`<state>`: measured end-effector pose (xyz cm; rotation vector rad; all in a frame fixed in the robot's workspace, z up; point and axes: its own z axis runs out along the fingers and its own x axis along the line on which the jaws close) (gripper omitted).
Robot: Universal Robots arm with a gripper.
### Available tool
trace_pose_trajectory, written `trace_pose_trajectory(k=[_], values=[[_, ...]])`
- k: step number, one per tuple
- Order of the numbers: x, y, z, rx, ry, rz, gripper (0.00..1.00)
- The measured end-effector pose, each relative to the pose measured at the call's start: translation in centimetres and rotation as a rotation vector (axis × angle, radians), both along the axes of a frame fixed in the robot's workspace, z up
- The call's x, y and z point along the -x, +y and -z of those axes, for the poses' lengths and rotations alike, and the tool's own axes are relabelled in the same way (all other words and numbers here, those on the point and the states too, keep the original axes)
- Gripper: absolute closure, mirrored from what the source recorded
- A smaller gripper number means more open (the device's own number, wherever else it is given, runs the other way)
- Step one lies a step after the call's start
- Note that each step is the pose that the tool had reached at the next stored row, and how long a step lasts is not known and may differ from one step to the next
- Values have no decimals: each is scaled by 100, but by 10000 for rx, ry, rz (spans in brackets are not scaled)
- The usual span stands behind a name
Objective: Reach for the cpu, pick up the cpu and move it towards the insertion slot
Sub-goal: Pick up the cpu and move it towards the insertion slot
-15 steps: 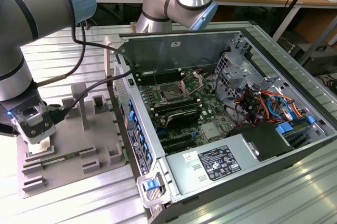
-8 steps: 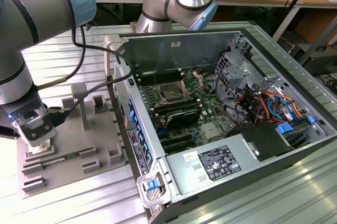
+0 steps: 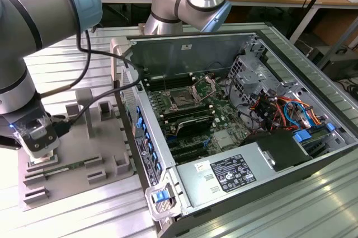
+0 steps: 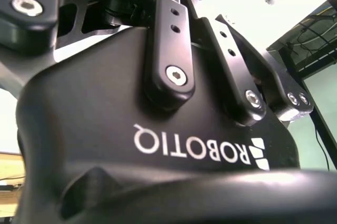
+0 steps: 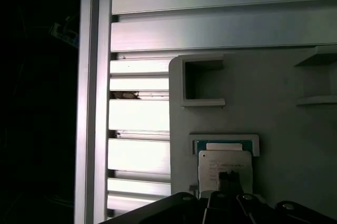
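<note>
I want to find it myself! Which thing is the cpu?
Find the open computer case, then the grey tray beside it on the exterior view's left, where the gripper hangs. In the first wrist view the cpu sits there in a small framed pocket. It is a little silver square, unlike the long thin green memory stick.

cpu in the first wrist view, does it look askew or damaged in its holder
Nothing stands out. The cpu lies flat and square in its recess on the grey fixture, with no visible damage.
</note>
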<state>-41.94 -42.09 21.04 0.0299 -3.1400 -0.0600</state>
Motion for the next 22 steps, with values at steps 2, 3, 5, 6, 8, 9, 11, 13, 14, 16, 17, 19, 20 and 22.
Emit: trace_pose_trajectory(k=[2,3,5,6,8,9,11,13,14,16,17,19,20,22], values=[[0,-2,10,0,0,0,89],[0,-4,14,0,0,-1,89],[0,-6,28,0,0,0,89],[0,-6,32,0,0,0,89],[0,-6,34,1,1,0,89],[0,-6,34,1,0,0,89],[0,-6,35,0,0,0,89],[0,-6,35,0,0,-1,89],[0,-6,35,0,-1,-1,89],[0,-6,35,0,0,0,89],[0,-6,35,0,0,0,89],[0,-7,36,0,0,-1,89],[0,-6,36,0,0,-1,83],[0,-6,36,0,-1,0,64]])
